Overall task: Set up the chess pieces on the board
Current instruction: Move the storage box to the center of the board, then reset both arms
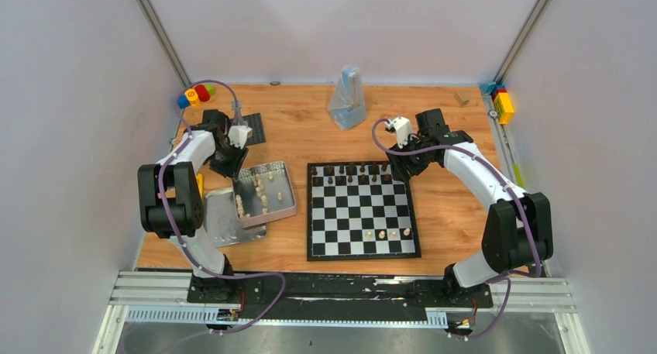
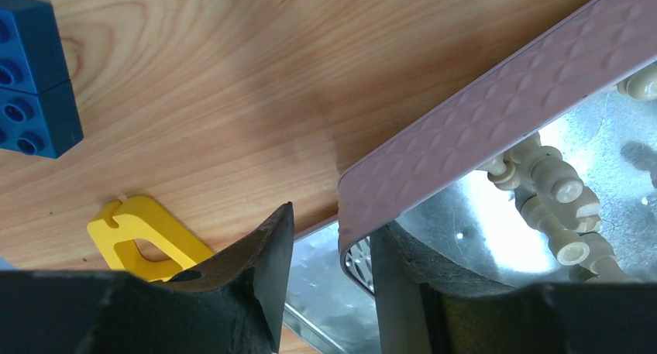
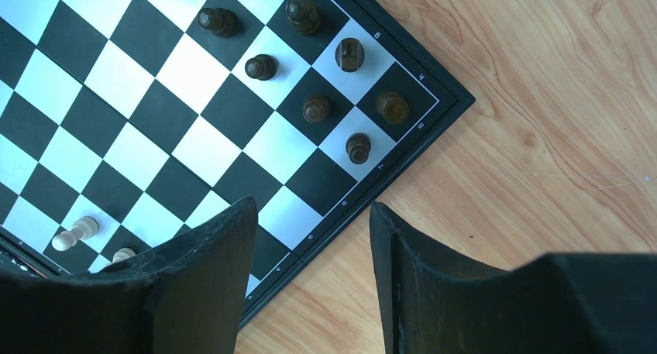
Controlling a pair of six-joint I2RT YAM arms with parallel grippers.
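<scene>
The light wooden table point(image 1: 453, 207) and its load
A black-and-white chessboard point(image 1: 358, 208), a silver metal tin point(image 1: 287, 201), a dark studded plate point(image 1: 256, 127) and a clear plastic bag point(image 1: 346, 100) are laid on it.

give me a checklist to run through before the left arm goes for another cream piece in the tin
1. Left gripper open: ok.
2. Left gripper lined up on a piece: not ok; its fingers straddle the wall of the tin, with no piece between them.
3. Cream pieces left in the tin: ok, several lie there.
4. Right gripper open and empty: ok; it is over the far right corner of the board.
5. Free squares in the near rows: ok; only a few placed cream pieces stand there.
6. Dark pieces all set correctly: cannot tell.
</scene>
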